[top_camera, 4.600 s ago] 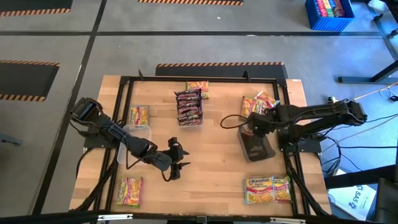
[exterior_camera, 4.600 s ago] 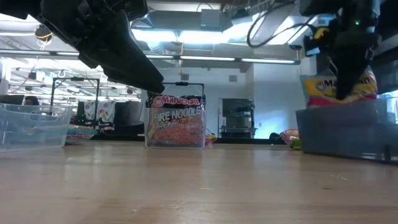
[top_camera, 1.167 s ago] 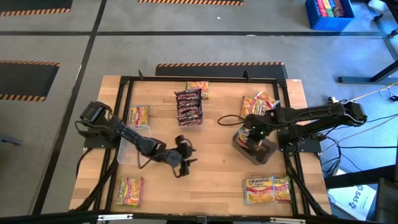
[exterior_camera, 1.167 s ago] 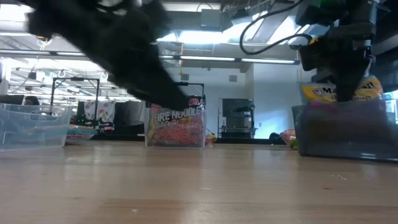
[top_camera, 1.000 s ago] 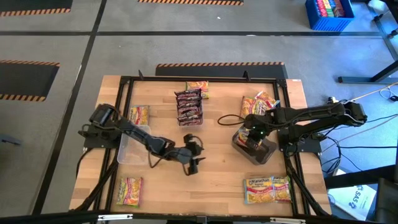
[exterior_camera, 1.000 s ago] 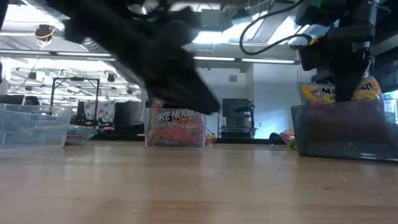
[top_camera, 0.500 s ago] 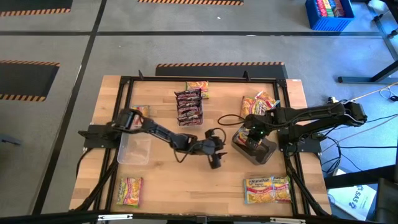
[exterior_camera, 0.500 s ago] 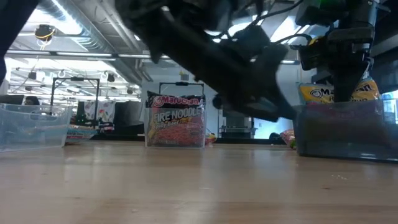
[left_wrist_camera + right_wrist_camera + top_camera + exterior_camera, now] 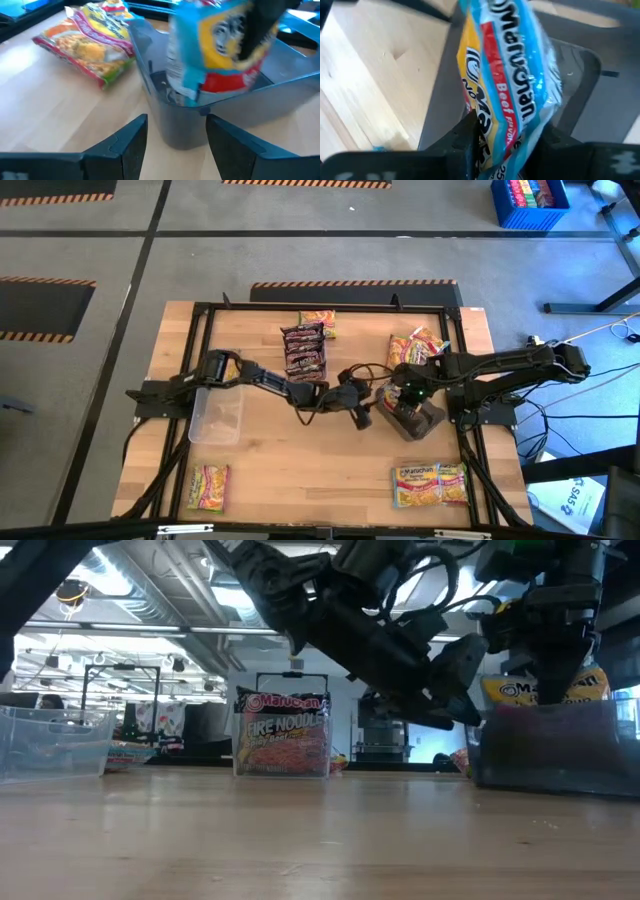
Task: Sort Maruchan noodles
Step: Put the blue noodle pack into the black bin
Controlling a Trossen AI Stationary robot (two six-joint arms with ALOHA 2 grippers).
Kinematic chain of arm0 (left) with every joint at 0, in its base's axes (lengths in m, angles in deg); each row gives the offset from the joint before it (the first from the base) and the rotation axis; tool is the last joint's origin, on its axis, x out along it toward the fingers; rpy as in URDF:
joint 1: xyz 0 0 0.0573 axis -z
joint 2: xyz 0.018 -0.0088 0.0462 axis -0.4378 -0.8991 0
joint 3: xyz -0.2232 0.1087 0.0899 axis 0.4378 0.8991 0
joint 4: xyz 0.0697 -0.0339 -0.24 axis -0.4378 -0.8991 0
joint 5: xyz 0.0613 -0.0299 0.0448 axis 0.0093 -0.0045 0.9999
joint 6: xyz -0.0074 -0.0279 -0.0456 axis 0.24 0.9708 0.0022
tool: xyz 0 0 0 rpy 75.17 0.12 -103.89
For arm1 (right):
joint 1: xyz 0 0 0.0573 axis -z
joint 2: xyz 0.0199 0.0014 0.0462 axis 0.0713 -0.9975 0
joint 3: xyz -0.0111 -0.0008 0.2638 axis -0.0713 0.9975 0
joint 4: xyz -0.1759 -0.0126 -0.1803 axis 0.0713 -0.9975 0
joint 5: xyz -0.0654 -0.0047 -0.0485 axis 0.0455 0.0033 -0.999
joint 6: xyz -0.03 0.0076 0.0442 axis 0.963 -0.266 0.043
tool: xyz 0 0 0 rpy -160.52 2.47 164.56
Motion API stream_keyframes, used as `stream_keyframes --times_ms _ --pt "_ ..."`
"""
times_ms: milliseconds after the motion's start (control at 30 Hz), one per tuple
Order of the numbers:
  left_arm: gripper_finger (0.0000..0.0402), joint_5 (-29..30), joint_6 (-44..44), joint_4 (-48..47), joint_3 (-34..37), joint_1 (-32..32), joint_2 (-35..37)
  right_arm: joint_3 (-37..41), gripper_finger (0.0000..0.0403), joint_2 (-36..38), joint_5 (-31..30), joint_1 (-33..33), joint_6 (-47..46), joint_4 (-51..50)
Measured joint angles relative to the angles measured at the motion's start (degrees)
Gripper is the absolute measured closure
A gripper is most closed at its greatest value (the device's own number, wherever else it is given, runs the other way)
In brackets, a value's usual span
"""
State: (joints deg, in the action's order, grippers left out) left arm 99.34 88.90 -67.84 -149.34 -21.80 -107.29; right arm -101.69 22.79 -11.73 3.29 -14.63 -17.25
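Observation:
My right gripper (image 9: 403, 395) is shut on a light blue Maruchan noodle packet (image 9: 505, 75) over a dark clear bin (image 9: 418, 422) at the table's right. My left arm reaches across the middle of the table. Its gripper (image 9: 176, 137) is open, and the bin's near corner (image 9: 172, 127) stands just ahead, between the fingertips; I cannot tell whether they touch it. A yellow-green packet (image 9: 85, 45) lies flat on the table beyond the bin. Dark maroon packets (image 9: 305, 352) stand on edge in a clear bin at the far middle. My right gripper pinches the blue packet's upper end (image 9: 502, 127) between its two fingers, coming steeply from above. The packet hangs nearly upright and a little tilted below the fingers. Its lower part (image 9: 187, 92) is inside the bin; whether it rests on the floor I cannot tell.
An open clear bin (image 9: 218, 415) sits at the left. Loose packets lie at the left edge (image 9: 222, 365), near left (image 9: 208, 485), near right (image 9: 432, 483), far middle (image 9: 318, 320) and far right (image 9: 420, 345). A black frame (image 9: 200, 310) borders the table.
My left gripper has swept across the table toward its right edge, from the middle to the bin under my right gripper, its fingers staying open. The right gripper and the blue packet have sunk a little toward the bin, the gripper turning slightly.

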Motion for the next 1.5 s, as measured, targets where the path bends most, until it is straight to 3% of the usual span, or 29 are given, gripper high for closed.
stream_keyframes --times_ms 367,700,1000,1233,1500 --pt "0.0206 -1.5 0.1 3.0 -0.1 -2.7 0.0 0.0 0.0302 0.0 -4.8 -5.3 3.4 0.0" --pt "0.0206 -1.2 -3.1 3.4 -0.1 -4.1 0.0 0.0 0.0302 0.0 -7.8 -5.3 10.2 0.5" --pt "0.0206 -8.2 -4.7 6.5 -0.1 -6.3 0.0 -0.1 0.0302 0.0 -9.8 -5.3 14.4 2.9" --pt "0.0206 -8.5 -4.6 5.7 -0.1 -5.4 0.0 -0.1 0.0302 0.0 -12.2 -5.2 14.2 2.3" --pt "0.0206 -8.7 -4.4 5.3 -0.1 -3.4 0.7 -0.1 0.0302 0.0 -12.8 -5.2 5.0 -4.5"
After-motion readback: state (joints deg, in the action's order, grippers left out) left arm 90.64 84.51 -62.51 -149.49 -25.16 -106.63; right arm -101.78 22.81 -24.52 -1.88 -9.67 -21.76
